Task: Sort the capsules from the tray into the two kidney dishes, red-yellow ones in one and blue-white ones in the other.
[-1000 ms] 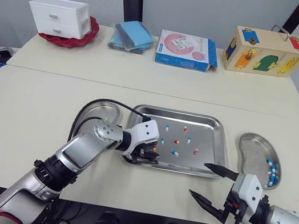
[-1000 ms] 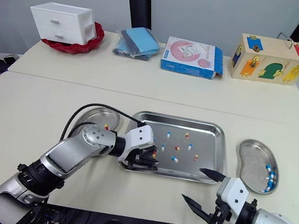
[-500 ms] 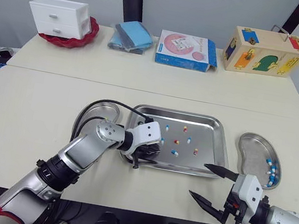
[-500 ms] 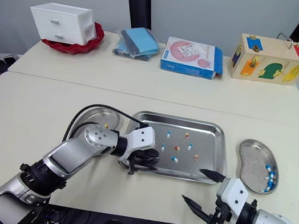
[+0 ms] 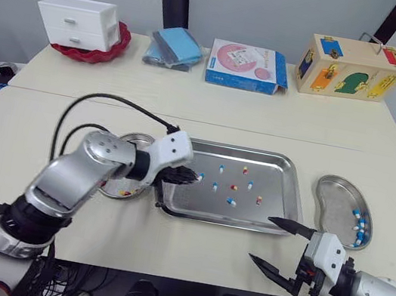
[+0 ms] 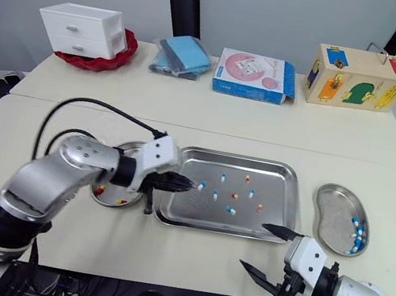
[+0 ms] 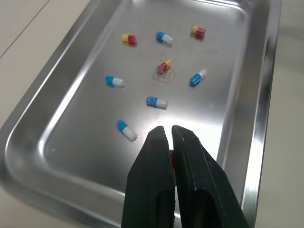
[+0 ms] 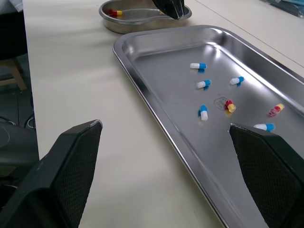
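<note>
left dish: has red-yellow caps.
left gripper: jaws pinch red cap over tray left end; we judge it light, slick, crushable, so hold mid-body, softly.
loose caps: mixed, on tray.
right gripper: jaws spread, near desk edge.

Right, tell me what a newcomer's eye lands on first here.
The shiny rectangular steel tray at the middle of the cream table, dotted with red-yellow capsules and blue-white capsules, catches the eye first. At its left end the left gripper has its black fingers pinched on a single capsule, red showing between them. The right gripper hangs wide open by the tray's front right corner.
</note>
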Robot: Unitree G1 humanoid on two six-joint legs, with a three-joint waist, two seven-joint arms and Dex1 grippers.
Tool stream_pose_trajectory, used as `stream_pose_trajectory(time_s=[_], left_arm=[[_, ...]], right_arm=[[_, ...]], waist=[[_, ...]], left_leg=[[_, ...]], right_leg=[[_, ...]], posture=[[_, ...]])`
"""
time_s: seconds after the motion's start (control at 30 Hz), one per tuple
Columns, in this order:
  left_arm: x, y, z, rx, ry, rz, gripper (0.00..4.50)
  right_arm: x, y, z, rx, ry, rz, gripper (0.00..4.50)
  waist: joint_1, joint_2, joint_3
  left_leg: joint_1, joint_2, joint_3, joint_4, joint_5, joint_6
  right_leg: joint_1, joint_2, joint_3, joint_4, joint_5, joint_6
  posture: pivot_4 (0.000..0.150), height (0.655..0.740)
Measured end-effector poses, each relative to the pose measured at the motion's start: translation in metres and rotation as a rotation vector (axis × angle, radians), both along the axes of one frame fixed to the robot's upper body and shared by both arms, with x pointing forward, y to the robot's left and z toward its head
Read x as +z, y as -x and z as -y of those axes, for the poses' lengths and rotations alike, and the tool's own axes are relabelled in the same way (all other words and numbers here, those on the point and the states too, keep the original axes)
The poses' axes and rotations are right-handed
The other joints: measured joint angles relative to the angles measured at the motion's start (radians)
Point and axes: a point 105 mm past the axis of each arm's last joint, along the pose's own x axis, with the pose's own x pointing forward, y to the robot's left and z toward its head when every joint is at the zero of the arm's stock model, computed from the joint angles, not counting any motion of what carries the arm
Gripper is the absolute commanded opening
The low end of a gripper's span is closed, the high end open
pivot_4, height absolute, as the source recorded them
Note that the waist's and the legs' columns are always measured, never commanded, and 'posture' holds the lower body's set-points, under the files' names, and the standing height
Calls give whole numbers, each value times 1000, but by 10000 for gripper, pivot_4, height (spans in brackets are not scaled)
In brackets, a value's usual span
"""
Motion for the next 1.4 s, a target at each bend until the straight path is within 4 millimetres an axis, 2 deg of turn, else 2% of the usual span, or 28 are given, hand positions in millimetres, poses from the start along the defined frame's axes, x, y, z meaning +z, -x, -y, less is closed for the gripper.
stream_pose_trajectory(time_s=[0.2, 0.3, 0.37, 0.57, 0.73, 1.03, 1.13, 1.27, 1.33, 1.4], left_arm=[[13, -1, -54, 220, 33, -8, 357], [5, 5, -93, 370, 1, -41, 357], [4, 6, -104, 424, 3, -41, 357], [1, 6, -114, 483, 27, -38, 357], [-8, 2, -113, 508, 91, -54, 13098], [-9, -1, -115, 500, 111, -40, 43467], [-6, -1, -114, 475, 118, -11, 44650], [-7, 11, -124, 446, 128, 35, 44650], [-8, 24, -137, 441, 128, 51, 44650], [-13, 39, -155, 470, 122, 49, 44650]], right_arm=[[7, -3, -12, 80, -13, 42, 45000], [13, -5, -22, 128, -31, 64, 45000], [14, -5, -26, 155, -36, 68, 45000], [16, -6, -37, 212, -48, 72, 45000], [14, -8, -41, 224, -56, 68, 45000], [14, -9, -41, 212, -57, 62, 45000], [13, -10, -40, 203, -56, 64, 45000], [8, -9, -35, 155, -57, 41, 45000], [9, -9, -28, 105, -58, 34, 45000], [10, -9, -10, 23, -42, 22, 45000]], waist=[[-4, 1, 1], [-4, 2, 1], [1, 1, 2], [7, 1, 2], [1, 1, 2], [0, 1, 2], [0, 1, 2], [-2, 1, 3], [-5, 2, 3], [-3, 2, 3]], left_leg=[[0, 0, 0, -1, 0, 0], [0, 0, 0, -1, 0, 0], [0, 0, -1, -1, 0, 0], [-1, 0, -1, 0, 0, 0], [-1, 0, -1, -1, 0, 0], [-1, 0, -1, -1, 0, 0], [-1, 0, -1, -1, 0, 0], [-1, 0, -1, -2, 0, 0], [-1, 0, 0, -3, 0, 0], [-1, 0, 0, -3, 0, 0]], right_leg=[[-1, 0, 0, 0, 0, 0], [-1, 0, 0, 0, 0, 0], [-1, 0, 0, 0, 0, 0], [-1, 0, 0, 0, 0, 0], [-1, 0, 0, 0, 0, 0], [-1, 0, 0, 0, 0, 0], [-1, 0, 0, 0, 0, 0], [-2, 0, 0, 0, 0, -1], [-2, 0, 1, 0, 0, -1], [-2, 0, 1, 0, 0, -1]], posture=[[1500, 7400], [1500, 7400], [1500, 7400], [1500, 7400], [1500, 7400], [1500, 7400], [1500, 7400], [1500, 7400], [1500, 7400], [1500, 7400]])
